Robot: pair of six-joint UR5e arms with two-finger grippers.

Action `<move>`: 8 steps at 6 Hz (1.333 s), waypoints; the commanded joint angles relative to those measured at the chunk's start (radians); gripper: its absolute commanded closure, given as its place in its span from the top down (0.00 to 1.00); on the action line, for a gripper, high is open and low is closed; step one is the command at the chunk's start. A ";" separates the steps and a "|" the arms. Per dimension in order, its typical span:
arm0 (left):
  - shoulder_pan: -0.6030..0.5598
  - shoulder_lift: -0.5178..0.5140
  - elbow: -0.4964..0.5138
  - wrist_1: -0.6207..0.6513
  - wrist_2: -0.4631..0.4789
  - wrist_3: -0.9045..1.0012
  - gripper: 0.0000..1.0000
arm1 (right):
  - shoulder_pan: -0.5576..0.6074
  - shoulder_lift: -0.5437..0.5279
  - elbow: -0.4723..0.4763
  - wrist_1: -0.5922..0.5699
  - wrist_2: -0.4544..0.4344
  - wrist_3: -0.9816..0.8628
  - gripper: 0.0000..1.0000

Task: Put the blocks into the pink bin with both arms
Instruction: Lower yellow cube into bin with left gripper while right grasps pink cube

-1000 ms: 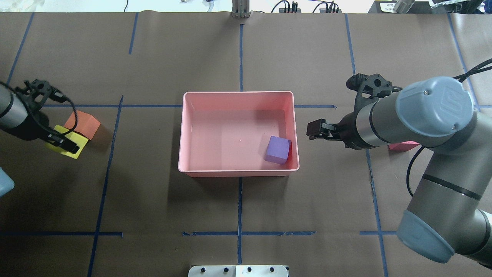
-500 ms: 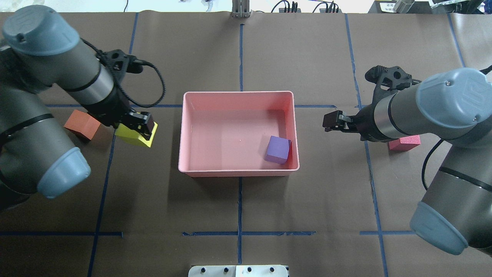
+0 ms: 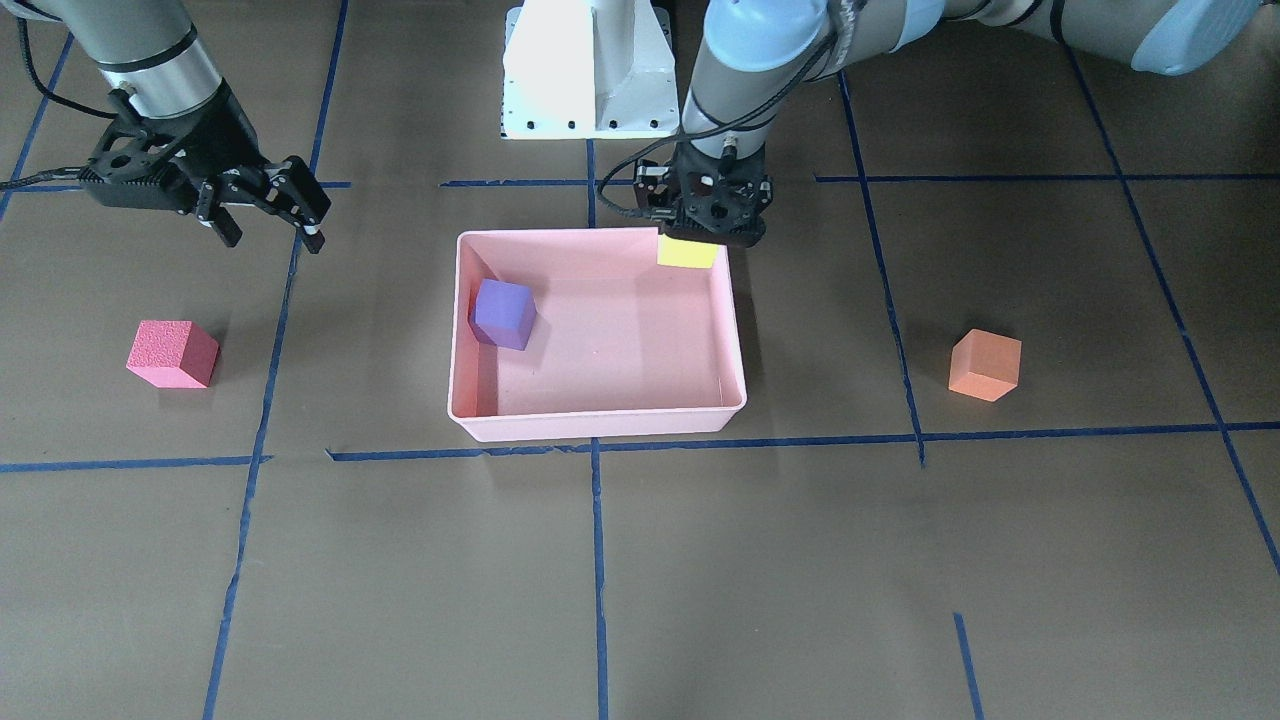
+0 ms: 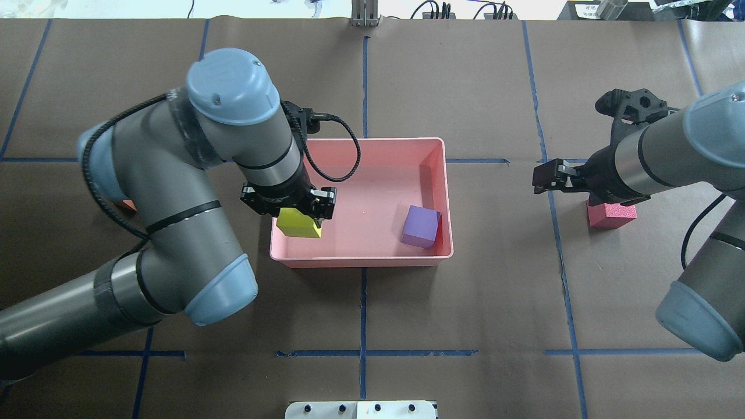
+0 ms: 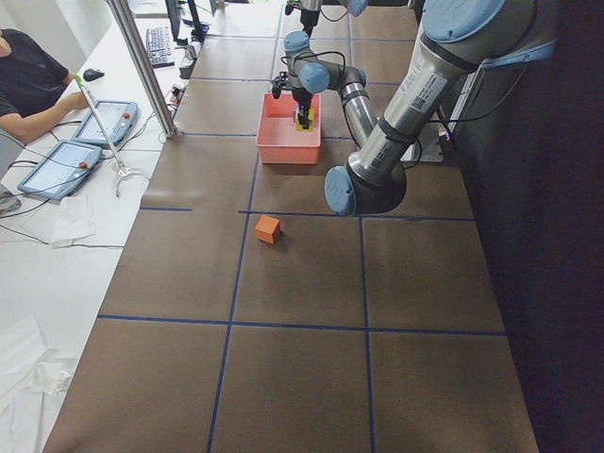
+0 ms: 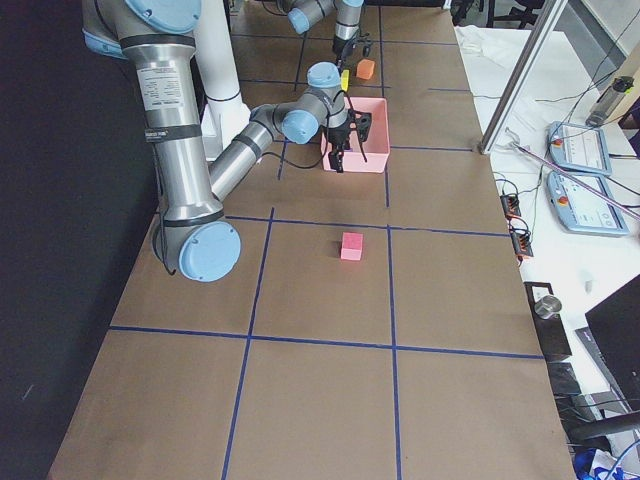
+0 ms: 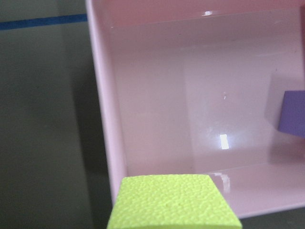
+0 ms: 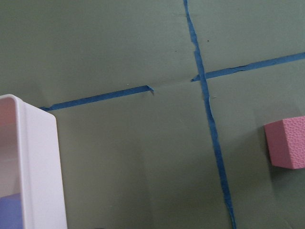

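The pink bin (image 4: pixel 361 140) sits at the table's middle with the purple cube (image 4: pixel 420 226) inside it at its near right. My left gripper (image 4: pixel 293 209) is shut on the yellow-green cube (image 4: pixel 300 225) and holds it above the bin's near left corner; it also shows in the front view (image 3: pixel 708 222) with the cube (image 3: pixel 687 252). My right gripper (image 3: pixel 272 232) is open and empty, right of the bin and beside the red-pink cube (image 4: pixel 611 214). The orange cube (image 3: pixel 986 365) lies on the table left of the bin, mostly hidden by my left arm in the overhead view.
The white pedestal base (image 3: pixel 590 70) stands at the robot's side of the table. Blue tape lines cross the brown paper. An operator (image 5: pixel 28 75) sits at the far side with tablets. A metal post (image 5: pixel 142 66) stands at the table's far edge.
My left arm has swung right from the table's left edge, carrying the yellow-green cube away from the orange cube to over the bin. My right gripper has drawn back rightward from the bin.
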State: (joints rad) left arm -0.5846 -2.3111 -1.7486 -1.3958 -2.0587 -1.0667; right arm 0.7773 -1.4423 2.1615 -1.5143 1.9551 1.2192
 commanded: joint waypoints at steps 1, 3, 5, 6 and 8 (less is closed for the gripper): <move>0.046 -0.004 0.105 -0.154 0.072 -0.045 0.50 | 0.039 -0.059 -0.017 0.000 0.005 -0.129 1.00; 0.043 0.006 0.081 -0.151 0.072 -0.048 0.83 | 0.116 -0.063 -0.134 0.005 0.022 -0.328 1.00; 0.043 0.007 0.048 -0.154 0.071 -0.117 0.83 | 0.152 -0.060 -0.343 0.231 0.096 -0.368 1.00; 0.043 0.007 0.041 -0.150 0.071 -0.119 0.83 | 0.151 -0.025 -0.388 0.250 0.109 -0.307 1.00; 0.043 0.007 0.038 -0.149 0.071 -0.121 0.83 | 0.151 -0.033 -0.442 0.264 0.146 -0.314 1.00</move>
State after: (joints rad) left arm -0.5415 -2.3041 -1.7088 -1.5453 -1.9880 -1.1856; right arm 0.9277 -1.4720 1.7382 -1.2600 2.0906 0.9040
